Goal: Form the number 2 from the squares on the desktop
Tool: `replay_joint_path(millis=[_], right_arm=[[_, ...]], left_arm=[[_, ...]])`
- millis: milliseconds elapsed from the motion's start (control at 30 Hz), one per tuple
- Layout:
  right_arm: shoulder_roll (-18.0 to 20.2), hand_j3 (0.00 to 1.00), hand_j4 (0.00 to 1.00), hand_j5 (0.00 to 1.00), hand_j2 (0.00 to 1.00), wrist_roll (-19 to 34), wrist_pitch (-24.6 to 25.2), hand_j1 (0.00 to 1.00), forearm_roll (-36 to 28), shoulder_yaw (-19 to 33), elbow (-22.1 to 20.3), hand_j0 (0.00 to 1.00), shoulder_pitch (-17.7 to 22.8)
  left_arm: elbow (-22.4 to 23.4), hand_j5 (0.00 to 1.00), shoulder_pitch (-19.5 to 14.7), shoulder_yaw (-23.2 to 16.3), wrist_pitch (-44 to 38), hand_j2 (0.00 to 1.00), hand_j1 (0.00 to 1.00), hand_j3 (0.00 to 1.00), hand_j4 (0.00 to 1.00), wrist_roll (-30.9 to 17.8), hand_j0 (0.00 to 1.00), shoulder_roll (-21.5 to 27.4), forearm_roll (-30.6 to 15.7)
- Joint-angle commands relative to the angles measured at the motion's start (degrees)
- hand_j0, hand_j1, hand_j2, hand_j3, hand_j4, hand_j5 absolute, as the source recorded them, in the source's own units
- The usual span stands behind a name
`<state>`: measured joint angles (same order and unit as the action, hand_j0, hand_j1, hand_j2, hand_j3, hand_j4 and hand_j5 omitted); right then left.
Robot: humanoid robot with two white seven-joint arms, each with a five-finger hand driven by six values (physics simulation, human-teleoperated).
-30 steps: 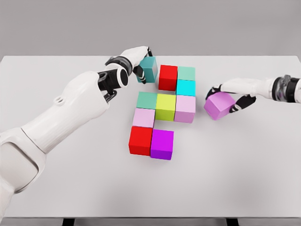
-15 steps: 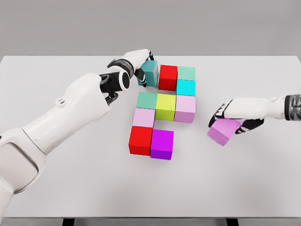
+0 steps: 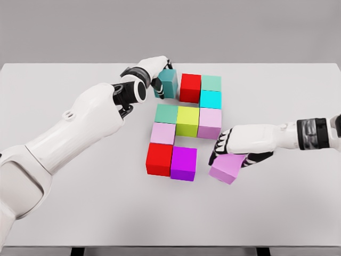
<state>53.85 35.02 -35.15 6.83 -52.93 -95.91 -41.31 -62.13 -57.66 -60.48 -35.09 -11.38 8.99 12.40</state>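
Bottom row closing. The right hand (image 3: 233, 149) grasps a lilac cube (image 3: 227, 168), tilted, just right of the magenta cube (image 3: 184, 163). The left hand (image 3: 154, 72) grips the teal cube (image 3: 168, 84) at far left. Next move, in my judgement: level the lilac cube and seat it flush.

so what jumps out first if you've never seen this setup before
The bright cluster of cubes at the middle of the white table draws the eye, already close to a 2, with a red cube and a magenta cube along its bottom row. Just right of that row, the right robot hand grips a light purple cube. At the top left, the left robot hand holds a teal cube against the top row.
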Motion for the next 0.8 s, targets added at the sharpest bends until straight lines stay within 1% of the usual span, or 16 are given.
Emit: replay_joint_path(millis=[0,100,300,333,367,567,633,700,733,767], right_arm=[[-1.12,0.73,0.73,0.73,0.73,-0.02,0.15,0.73,-0.32,0.02,-0.07,0.73,-0.09],[-1.73,0.75,0.75,0.75,0.75,-0.02,0.15,0.75,-0.24,0.02,0.28,0.75,-0.18],[-2.17,0.75,0.75,0.75,0.75,-0.02,0.15,0.75,-0.06,0.02,0.99,0.75,-0.26],[-2.17,0.83,0.83,0.83,0.83,-0.02,0.15,0.83,0.03,0.02,0.99,0.83,-0.26],[-2.08,1.00,1.00,1.00,1.00,-0.02,0.15,1.00,0.03,0.02,0.99,1.00,-0.26],[-1.38,1.00,1.00,1.00,1.00,-0.02,0.15,1.00,-0.15,0.81,0.99,1.00,-0.18],[-1.12,1.00,1.00,1.00,1.00,-0.02,0.15,1.00,-0.24,2.48,0.99,1.00,0.09],[-0.76,1.00,1.00,1.00,1.00,-0.02,0.15,1.00,-0.59,3.10,1.07,1.00,0.09],[-0.50,1.00,1.00,1.00,1.00,-0.02,0.15,1.00,-0.68,3.63,1.16,1.00,0.09],[0.90,1.00,1.00,1.00,1.00,-0.02,0.15,1.00,-0.85,4.15,1.34,1.00,0.09]], left_arm=[[2.19,0.58,0.00,0.02,0.09,0.58,0.58,0.58,0.58,-0.04,0.58,-0.02,0.34],[5.09,0.58,-0.26,0.10,0.09,0.58,0.58,0.58,0.58,0.05,0.58,-0.37,0.43],[4.92,0.58,-0.44,0.10,0.09,0.58,0.58,0.58,0.58,-0.04,0.58,-1.25,0.43],[4.92,0.58,-0.53,0.10,0.09,0.58,0.58,0.58,0.58,-0.04,0.58,-1.34,0.43],[4.92,0.58,-0.53,0.10,0.09,0.58,0.58,0.58,0.58,-0.04,0.58,-1.34,0.43],[5.00,0.58,-1.14,0.19,0.09,0.58,0.58,0.58,0.58,-0.04,0.58,-1.78,0.69],[5.00,0.58,-1.49,0.28,0.09,0.58,0.58,0.58,0.58,-0.04,0.58,-1.87,0.69],[5.00,0.58,-1.49,0.28,0.09,0.58,0.58,0.58,0.58,-0.04,0.58,-1.87,0.69],[5.09,0.58,-1.49,0.28,0.09,0.58,0.58,0.58,0.58,-0.04,0.58,-1.87,0.69],[5.09,0.58,-1.49,0.28,0.09,0.58,0.58,0.58,0.58,-0.04,0.58,-1.87,0.69]])
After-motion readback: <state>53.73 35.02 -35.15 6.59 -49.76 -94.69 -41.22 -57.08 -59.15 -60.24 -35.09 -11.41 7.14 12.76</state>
